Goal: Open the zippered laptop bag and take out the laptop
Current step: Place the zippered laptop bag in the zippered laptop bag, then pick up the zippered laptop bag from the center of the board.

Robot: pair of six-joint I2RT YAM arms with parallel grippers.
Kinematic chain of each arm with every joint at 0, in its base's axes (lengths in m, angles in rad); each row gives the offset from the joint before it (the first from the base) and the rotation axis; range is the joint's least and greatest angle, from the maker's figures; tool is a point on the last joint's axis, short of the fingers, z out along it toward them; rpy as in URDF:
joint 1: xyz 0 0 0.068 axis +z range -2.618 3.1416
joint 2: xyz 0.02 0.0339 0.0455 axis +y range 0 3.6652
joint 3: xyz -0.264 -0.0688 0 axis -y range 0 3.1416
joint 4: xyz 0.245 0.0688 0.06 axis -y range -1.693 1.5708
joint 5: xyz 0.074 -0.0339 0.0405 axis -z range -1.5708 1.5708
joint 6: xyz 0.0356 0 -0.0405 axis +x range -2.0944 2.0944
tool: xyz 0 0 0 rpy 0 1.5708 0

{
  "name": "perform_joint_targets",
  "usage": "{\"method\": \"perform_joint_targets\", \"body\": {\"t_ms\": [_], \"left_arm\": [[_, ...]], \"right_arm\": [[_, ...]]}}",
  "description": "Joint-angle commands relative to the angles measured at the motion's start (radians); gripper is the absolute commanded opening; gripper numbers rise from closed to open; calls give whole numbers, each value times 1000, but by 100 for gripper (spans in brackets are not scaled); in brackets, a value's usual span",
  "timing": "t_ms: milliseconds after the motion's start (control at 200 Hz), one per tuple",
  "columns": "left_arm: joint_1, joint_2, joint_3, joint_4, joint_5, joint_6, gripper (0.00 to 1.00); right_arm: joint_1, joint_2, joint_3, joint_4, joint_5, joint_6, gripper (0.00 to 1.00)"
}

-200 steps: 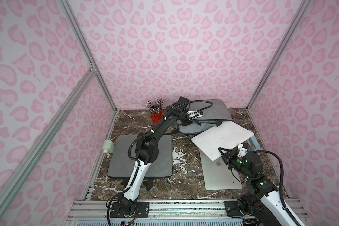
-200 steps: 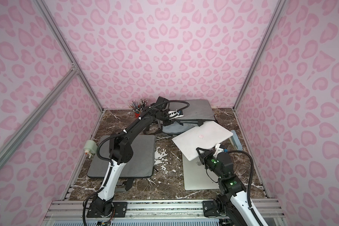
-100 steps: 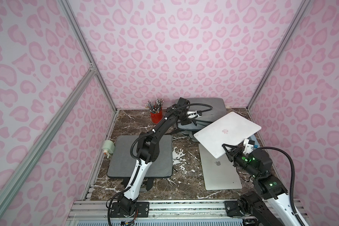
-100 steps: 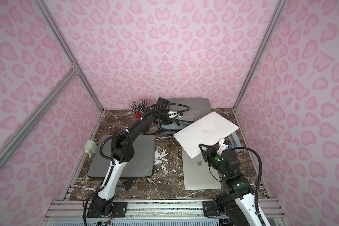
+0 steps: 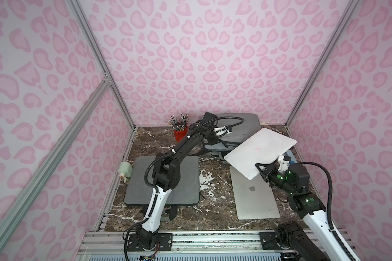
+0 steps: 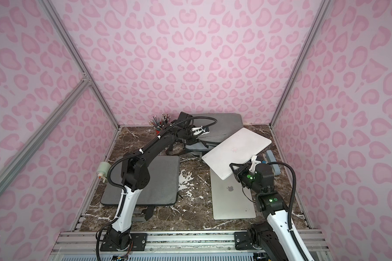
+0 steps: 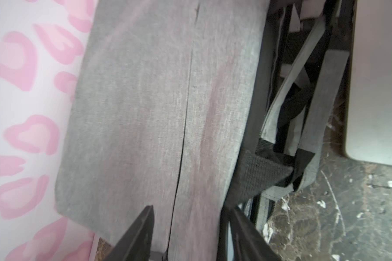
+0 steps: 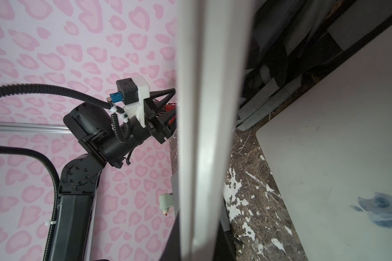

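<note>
a: starting at the left, what's the left gripper doing?

b: its jaws stand apart over the grey laptop bag at the back, gripping nothing.

a: and to the right?

b: the right gripper is clamped on the white laptop, tilted in the air, clear of the bag. probably stiff, smooth and heavy for a grip at its edge; a deeper bite would be safer.

Laptop bag: matt grey woven cloth, black webbing strap. Held laptop: smooth matt white shell. Tabletop: glossy brown marble.
</note>
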State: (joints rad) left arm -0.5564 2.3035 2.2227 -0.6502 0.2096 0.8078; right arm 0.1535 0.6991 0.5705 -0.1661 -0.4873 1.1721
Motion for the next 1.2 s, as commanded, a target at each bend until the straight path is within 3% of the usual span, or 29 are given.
{"method": "perform_joint_targets", "body": {"t_ms": [0, 205, 351, 526, 787, 892, 1197], "left_arm": [[1, -51, -3, -14, 26, -149, 61], [3, -183, -57, -203, 63, -478, 71], [-4, -327, -279, -204, 84, -700, 71], [-23, -483, -557, -203, 45, -845, 70], [-36, -571, -850, -194, -61, -1094, 68], [-51, -585, -922, -140, -71, -1157, 68], [-85, -493, -948, -124, -168, -1201, 67]], "right_arm": [[-29, 27, 12, 218, -138, -145, 0], [-35, 99, 37, 104, -223, -372, 0], [-26, 130, -15, 143, -305, -407, 0], [38, 173, -61, 160, -323, -453, 0], [142, 257, -107, 164, -361, -521, 0], [157, 295, -115, 165, -393, -536, 0], [190, 421, -91, 115, -503, -620, 0]]}}
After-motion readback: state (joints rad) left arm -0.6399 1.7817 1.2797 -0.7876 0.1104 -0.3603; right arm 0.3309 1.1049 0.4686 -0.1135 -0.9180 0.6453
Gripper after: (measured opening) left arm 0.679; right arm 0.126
